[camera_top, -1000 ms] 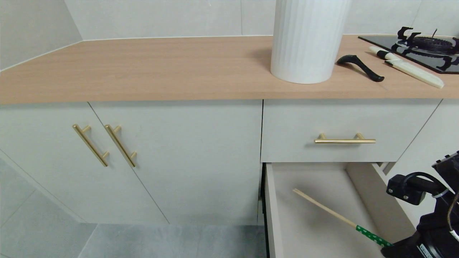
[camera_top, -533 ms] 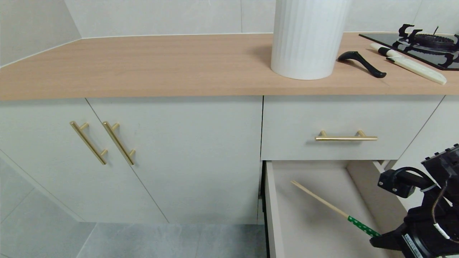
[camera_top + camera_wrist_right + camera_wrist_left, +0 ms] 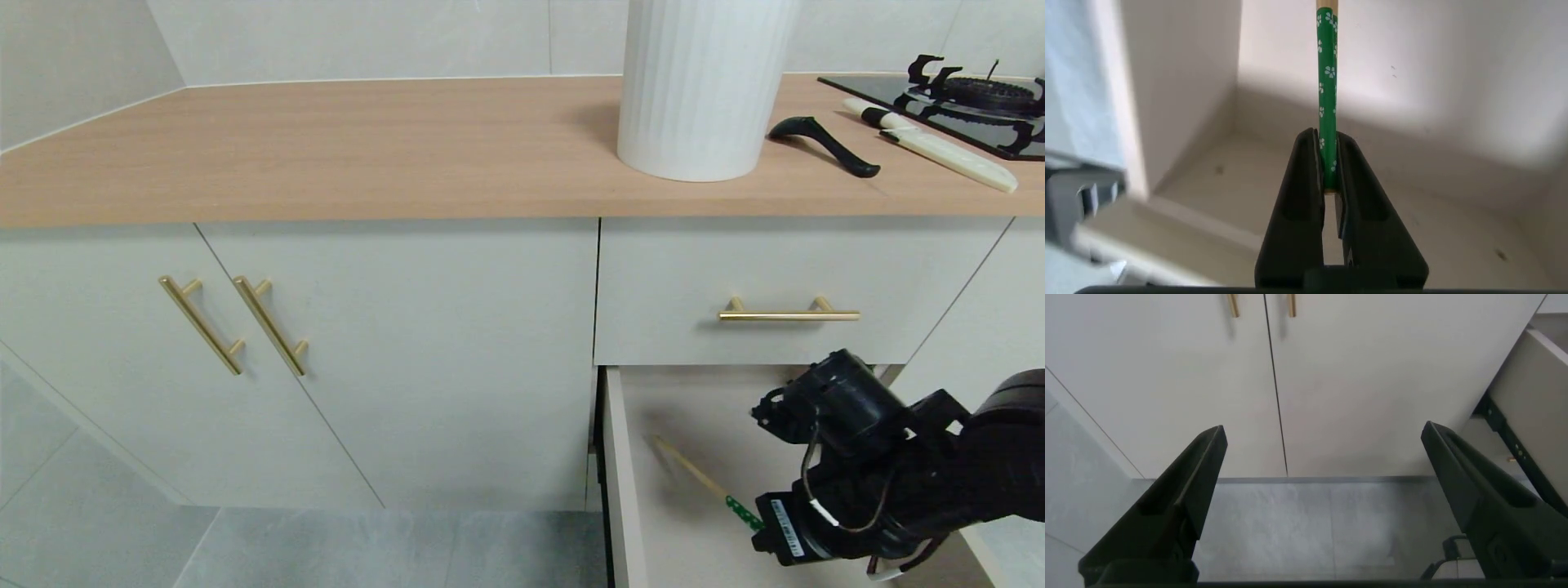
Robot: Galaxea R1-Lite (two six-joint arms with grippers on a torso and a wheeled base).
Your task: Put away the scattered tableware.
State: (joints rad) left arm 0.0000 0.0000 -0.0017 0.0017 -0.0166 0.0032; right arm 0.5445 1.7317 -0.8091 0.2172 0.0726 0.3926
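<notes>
Chopstick [image 3: 706,482], pale wood with a green dotted end, is being gripped at that green end between the clenched fingers of the right gripper [image 3: 1328,155]. Its bare shaft is being pointed into the open lower drawer [image 3: 616,474], over the beige drawer floor; contact between the tip and the floor cannot be judged. The drawer is being left pulled out beneath a closed upper drawer [image 3: 669,286] with a gold bar handle [image 3: 788,314]. The left gripper [image 3: 1321,433] is being held low with its fingers spread wide apart, facing two closed cabinet doors [image 3: 1274,367] and the grey tiled floor [image 3: 1306,523]. The wood-grain countertop [image 3: 367,147] is being occupied toward its right by a tall white ribbed container [image 3: 702,90], with a black-handled utensil [image 3: 824,145] just beside it and a knife [image 3: 931,147] with a cream blade further right. The knife's handle end is being rested near the edge of a black gas hob [image 3: 971,102]. The counter is being backed by a pale tiled wall [image 3: 367,37].
</notes>
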